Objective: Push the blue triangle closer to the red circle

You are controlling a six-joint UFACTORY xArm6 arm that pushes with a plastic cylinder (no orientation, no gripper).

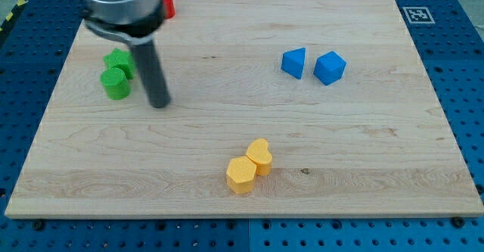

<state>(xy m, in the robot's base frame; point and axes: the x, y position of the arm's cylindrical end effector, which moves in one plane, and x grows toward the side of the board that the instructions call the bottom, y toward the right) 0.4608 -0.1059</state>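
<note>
The blue triangle (294, 62) lies on the wooden board at the view's upper right, with a blue cube (330, 67) just to its right. The red circle (168, 5) sits at the view's top left, mostly hidden behind the arm's body. My tip (159, 103) rests on the board at the view's left, far left of the blue triangle and well below the red circle. It stands just right of two green blocks.
Two green blocks (117, 73) sit close together left of my tip. Two yellow blocks (249, 166) touch each other at the view's lower middle. The board's edge (227, 216) runs along the view's bottom, with a blue pegboard around it.
</note>
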